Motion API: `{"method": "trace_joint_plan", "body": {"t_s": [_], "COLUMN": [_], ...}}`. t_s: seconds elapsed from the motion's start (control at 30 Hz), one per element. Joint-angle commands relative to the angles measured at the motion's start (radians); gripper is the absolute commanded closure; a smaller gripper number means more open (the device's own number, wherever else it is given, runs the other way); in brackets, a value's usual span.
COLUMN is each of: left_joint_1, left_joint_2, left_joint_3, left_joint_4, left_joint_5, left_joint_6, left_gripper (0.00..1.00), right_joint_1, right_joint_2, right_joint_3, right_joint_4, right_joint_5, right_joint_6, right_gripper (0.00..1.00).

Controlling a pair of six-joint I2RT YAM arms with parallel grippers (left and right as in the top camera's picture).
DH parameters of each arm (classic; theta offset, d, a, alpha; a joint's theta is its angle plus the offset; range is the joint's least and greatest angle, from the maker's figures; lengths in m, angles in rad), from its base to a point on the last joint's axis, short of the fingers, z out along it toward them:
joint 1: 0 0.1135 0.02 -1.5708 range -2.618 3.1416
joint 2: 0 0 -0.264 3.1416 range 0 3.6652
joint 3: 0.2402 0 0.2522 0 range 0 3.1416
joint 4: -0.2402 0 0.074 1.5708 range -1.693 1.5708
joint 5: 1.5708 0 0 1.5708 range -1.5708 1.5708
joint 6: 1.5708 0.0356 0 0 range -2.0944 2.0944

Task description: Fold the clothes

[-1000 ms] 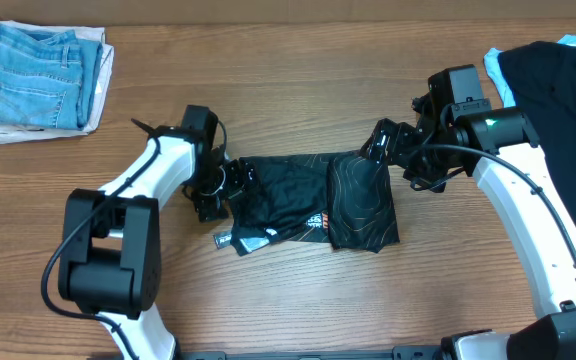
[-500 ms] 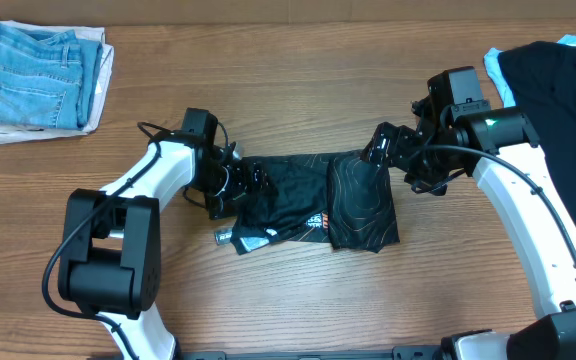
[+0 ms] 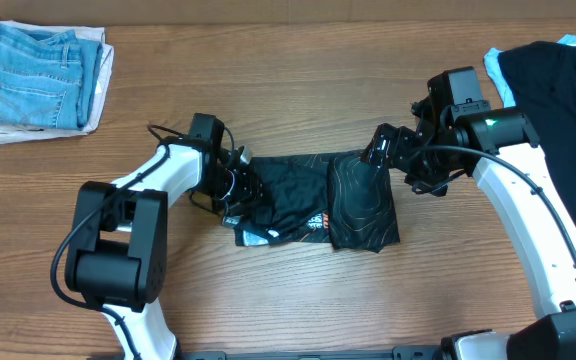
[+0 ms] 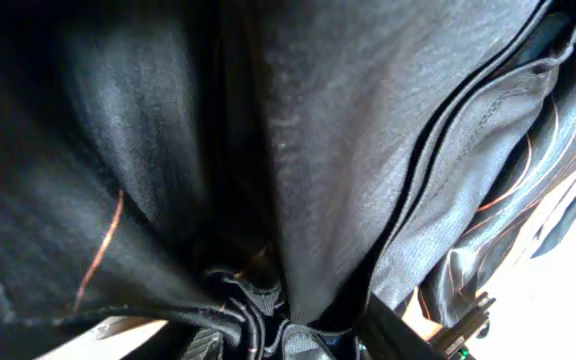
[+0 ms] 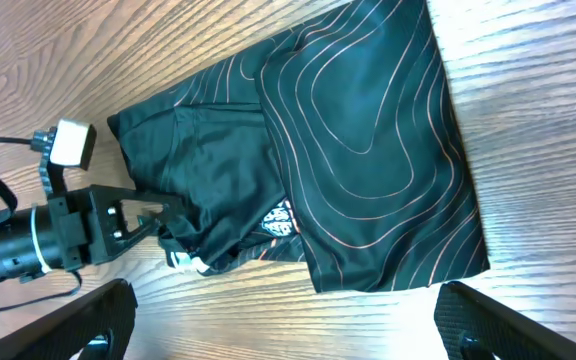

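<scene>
The black shirt lies on the table between the two pincers, already doubled into a short band. The half nearer the right pincer is folded over and shows its orange contour lines. The half nearer the left pincer is plain black, with a strip of logos along its near edge.

The left pincer sits right at that end. Its wrist view is filled with the shirt, whose pleats run down into a tight knot between the fingers, so it reads as clamped on the shirt's edge. A second ago it stood just outside the fabric with its jaws wide apart. Since then it has pushed in and closed, and the fabric ahead of it is now bunched rather than flat. The right wrist view shows the same grip, with fabric gathered at the left pincer.

The right pincer hangs at the far corner of the folded half. Its fingers are wide apart and hold nothing, as they did a second ago.

This fresh grip probably opens the next fold, with the left end lifted and carried over toward the right pincer. The hold looks like a gathered bunch, possibly several layers, so the fold may drag or come out uneven.

Well beyond the left pincer, folded jeans lie at the table's far corner. Beyond the right pincer lies a dark garment.
</scene>
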Motion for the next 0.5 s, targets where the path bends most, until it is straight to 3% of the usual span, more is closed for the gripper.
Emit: {"method": "trace_joint_plan", "body": {"t_s": [0.0,0.1,0.3,0.47], "left_joint_1": [-0.018,-0.018,-0.004,0.094], "left_joint_2": [0.086,0.086,0.086,0.086], "left_joint_3": [-0.051,-0.051,-0.051,-0.044], "left_joint_4": [0.027,0.033,0.002,-0.081], "left_joint_5": [-0.178,-0.191,-0.304,-0.384], "left_joint_6": [0.014,0.014,-0.012,-0.011], "left_gripper": [0.73,0.96,0.96,0.96], "right_joint_1": [-0.005,-0.005,-0.005,-0.005], "right_joint_2": [-0.017,-0.017,-0.017,-0.017], "right_joint_3": [0.027,0.027,0.027,0.027], "right_joint_4": [-0.002,-0.002,-0.003,-0.004], "right_joint_5": [0.01,0.01,0.01,0.011], "right_joint_6": [-0.011,-0.011,-0.011,-0.011], "right_gripper": [0.0,0.0,0.0,0.0]}}
